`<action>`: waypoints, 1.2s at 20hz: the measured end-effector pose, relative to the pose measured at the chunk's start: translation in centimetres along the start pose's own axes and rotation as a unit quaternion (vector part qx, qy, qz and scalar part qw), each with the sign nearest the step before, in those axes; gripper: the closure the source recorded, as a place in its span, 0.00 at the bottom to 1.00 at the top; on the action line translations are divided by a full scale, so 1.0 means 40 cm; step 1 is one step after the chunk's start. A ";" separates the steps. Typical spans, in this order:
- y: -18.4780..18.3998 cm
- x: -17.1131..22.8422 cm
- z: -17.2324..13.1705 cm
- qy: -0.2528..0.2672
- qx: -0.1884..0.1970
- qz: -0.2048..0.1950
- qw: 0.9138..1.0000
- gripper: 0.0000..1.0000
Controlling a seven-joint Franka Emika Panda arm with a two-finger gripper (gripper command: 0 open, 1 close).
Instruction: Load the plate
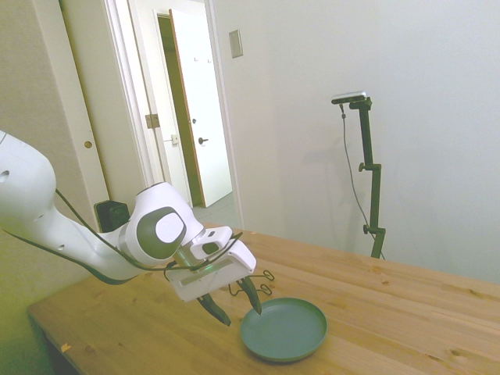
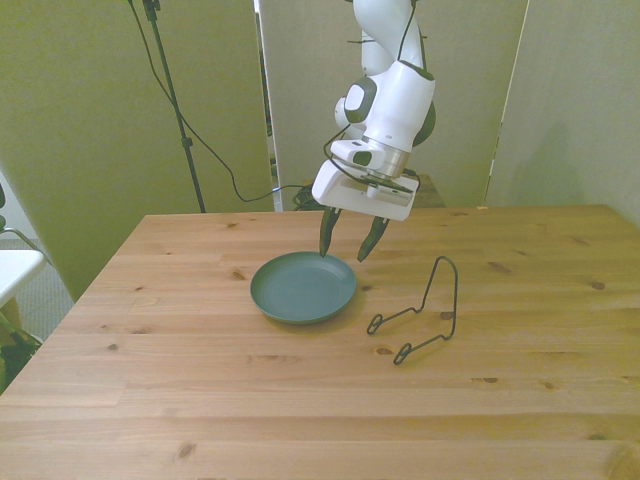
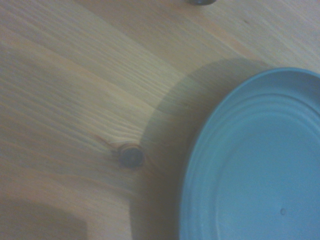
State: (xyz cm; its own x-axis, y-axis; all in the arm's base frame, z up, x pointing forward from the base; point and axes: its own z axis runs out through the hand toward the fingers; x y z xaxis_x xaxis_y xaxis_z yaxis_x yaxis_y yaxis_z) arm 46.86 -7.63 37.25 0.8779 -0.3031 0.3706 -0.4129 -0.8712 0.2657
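Front view: the gripper (image 2: 347,248) hangs with jaws wide apart over the far rim of the teal plate (image 2: 303,288), which lies flat mid-table, beside the wire stand (image 2: 420,312).

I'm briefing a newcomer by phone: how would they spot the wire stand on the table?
Start at the wooden table and find the round teal plate lying flat near its middle. Just toward the front view's right of it, apart from it, stands the wire stand: thin, black, see-through bent wire, with an upright loop.
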 end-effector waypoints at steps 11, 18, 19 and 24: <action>-0.005 -0.008 0.045 -0.006 -0.006 -0.005 1.000 0.00; 0.009 -0.003 0.061 0.013 -0.016 -0.002 1.000 1.00; 0.010 -0.003 0.066 0.014 -0.016 -0.005 1.000 1.00; 0.020 -0.001 0.080 0.018 -0.017 -0.004 1.000 1.00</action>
State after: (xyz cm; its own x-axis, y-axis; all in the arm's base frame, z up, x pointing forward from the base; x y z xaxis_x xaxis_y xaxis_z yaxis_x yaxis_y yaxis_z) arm 47.26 -9.53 34.60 0.8723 -0.2813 0.3998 -0.4142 -0.8598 0.2986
